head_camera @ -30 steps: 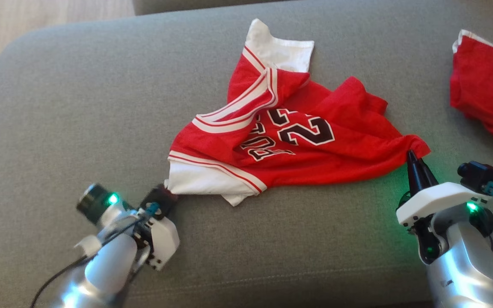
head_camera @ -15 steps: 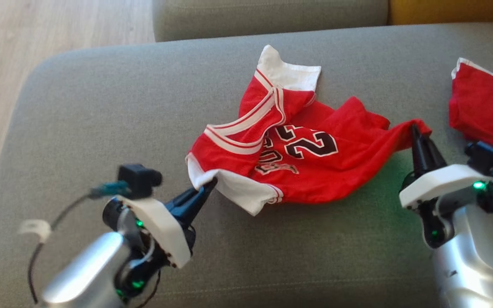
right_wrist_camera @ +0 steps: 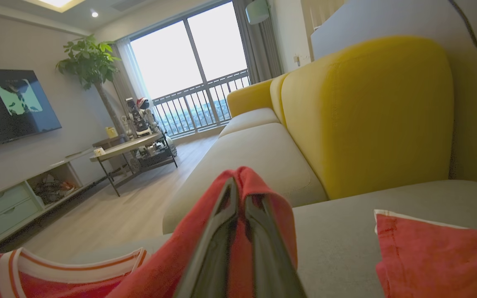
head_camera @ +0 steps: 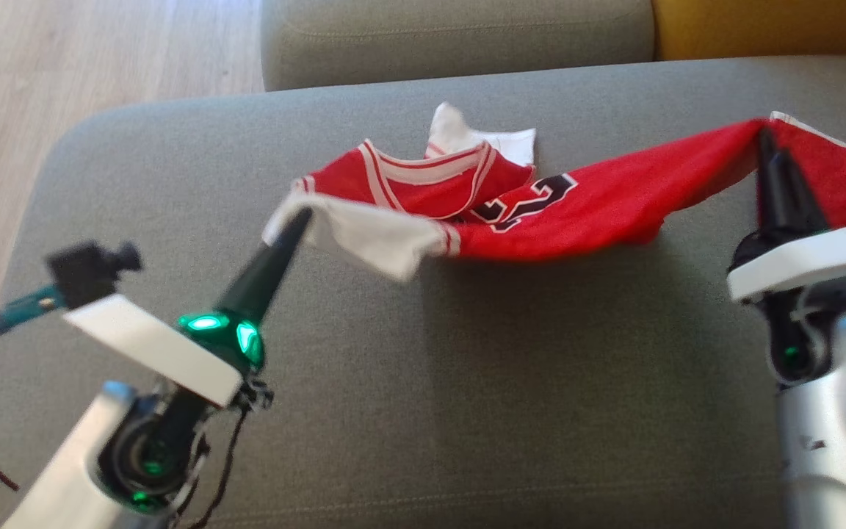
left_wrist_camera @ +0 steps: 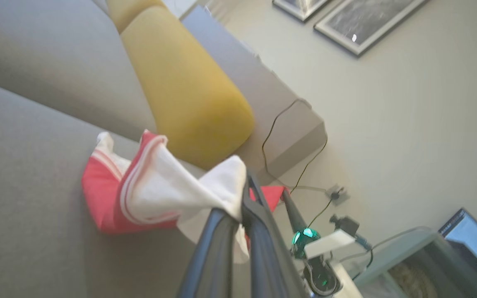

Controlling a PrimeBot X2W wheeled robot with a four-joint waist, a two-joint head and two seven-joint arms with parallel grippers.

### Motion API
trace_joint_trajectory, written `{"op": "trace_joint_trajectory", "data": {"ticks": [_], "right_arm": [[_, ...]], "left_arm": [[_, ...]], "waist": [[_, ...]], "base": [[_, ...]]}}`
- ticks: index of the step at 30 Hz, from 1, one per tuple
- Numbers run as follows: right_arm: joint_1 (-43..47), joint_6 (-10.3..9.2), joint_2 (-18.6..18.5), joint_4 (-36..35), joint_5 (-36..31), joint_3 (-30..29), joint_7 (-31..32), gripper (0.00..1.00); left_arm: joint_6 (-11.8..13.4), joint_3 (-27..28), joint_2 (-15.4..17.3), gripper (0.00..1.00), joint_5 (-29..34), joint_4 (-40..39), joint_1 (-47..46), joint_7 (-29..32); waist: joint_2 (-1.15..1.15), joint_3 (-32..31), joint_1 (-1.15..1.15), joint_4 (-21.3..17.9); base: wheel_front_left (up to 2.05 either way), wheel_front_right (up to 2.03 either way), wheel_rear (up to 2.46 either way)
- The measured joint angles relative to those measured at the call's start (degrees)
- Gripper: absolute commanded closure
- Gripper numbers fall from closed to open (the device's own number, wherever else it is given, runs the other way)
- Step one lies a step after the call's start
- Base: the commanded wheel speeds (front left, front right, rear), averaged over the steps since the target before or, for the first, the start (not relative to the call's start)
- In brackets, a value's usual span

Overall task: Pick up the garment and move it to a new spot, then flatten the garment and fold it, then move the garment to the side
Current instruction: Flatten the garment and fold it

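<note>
1. Grey sofa point(head_camera: 467, 411) seat spreads out before the robot, with pale wood floor point(head_camera: 100, 59) off at 10 o'clock and a yellow cushion point(head_camera: 768, 26) at 1 o'clock.
2. A red jersey point(head_camera: 577, 213) with white trim and black numerals is stretched across the seat from 9 o'clock to 3 o'clock. Its middle sags, and a shadow lies on the seat beneath it.
3. The left end effector point(head_camera: 304, 217) has its fingers pressed together on the white sleeve at the jersey's 9 o'clock end. The left wrist view shows white cloth pinched at the tips.
4. The right end effector point(head_camera: 764, 136) is clamped on the red corner at the 3 o'clock end. In the right wrist view, red fabric drapes over its closed tips.
5. A second white sleeve sits at the jersey's 12 o'clock edge, low near the seat. I can't tell if it touches.
6. Another red cloth point(head_camera: 841, 176) lies on the seat at 3 o'clock, just behind the right end effector.
7. Past the sofa, the right wrist view takes in a wall TV point(right_wrist_camera: 10, 107), a tall plant point(right_wrist_camera: 87, 58), a big window point(right_wrist_camera: 193, 70) and a low table point(right_wrist_camera: 131, 145).
</note>
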Motion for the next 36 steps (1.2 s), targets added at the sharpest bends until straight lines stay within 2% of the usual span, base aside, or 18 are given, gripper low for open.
{"op": "trace_joint_trajectory", "data": {"ticks": [4, 8, 13, 17, 21, 28, 32, 36], "right_arm": [[-0.01, 0.00, 0.00, -5.91, 1.60, -1.45, 2.10, 1.00], [-0.08, 0.00, 0.01, -11.50, 5.35, -2.71, 4.67, 1.00], [-1.24, 0.00, 0.01, -18.78, 5.89, -4.14, 6.90, 1.00], [-2.61, 0.00, -0.01, -22.29, 6.50, -4.22, 8.58, 1.00], [-2.12, 0.00, 0.00, -22.93, 7.71, -1.94, 10.47, 1.00], [-3.17, 0.00, -0.01, -21.74, 5.42, -1.53, 13.38, 1.00], [-10.73, 0.00, -0.02, -17.38, 4.60, -0.97, 16.55, 1.00], [-25.99, 0.00, -0.14, -9.27, 2.49, -1.25, 18.78, 1.00]], "left_arm": [[1.01, 4.21, -1.46, 1.00, -5.50, -5.05, 0.54, -1.87], [3.12, 8.16, -3.71, 1.00, -9.44, -9.83, 0.49, -4.35], [7.70, 13.43, -6.55, 1.00, -9.42, -14.15, -0.74, -10.49], [9.66, 16.74, -8.66, 1.00, -4.67, -15.93, -2.87, -13.19], [11.16, 17.92, -10.91, 1.00, -3.00, -16.66, -2.99, -13.61], [15.92, 18.57, -11.10, 1.00, -0.73, -13.35, -4.75, -12.93], [19.30, 18.19, -9.59, 1.00, 0.27, -7.58, -15.06, -9.40], [19.60, 16.60, -5.81, 1.00, 4.59, 1.30, -32.05, -5.02]], "waist": [[0.00, -0.59, 0.00, -0.18], [0.00, -1.37, 0.00, -0.45], [0.00, -2.46, 0.00, -1.42], [0.00, -2.85, 0.00, -1.88], [0.00, -2.83, 0.00, -2.38], [0.00, -1.31, 0.00, -2.61], [0.00, 2.04, 0.00, -2.46], [0.00, 7.48, 0.01, -2.32]], "base": [[0.00, 0.00, 0.00], [0.00, 0.00, 0.00], [0.00, 0.00, 0.00], [0.00, 0.00, 0.00], [0.00, 0.00, 0.00], [0.00, 0.00, 0.00], [0.00, 0.00, 0.00], [0.00, 0.00, 0.00]]}}
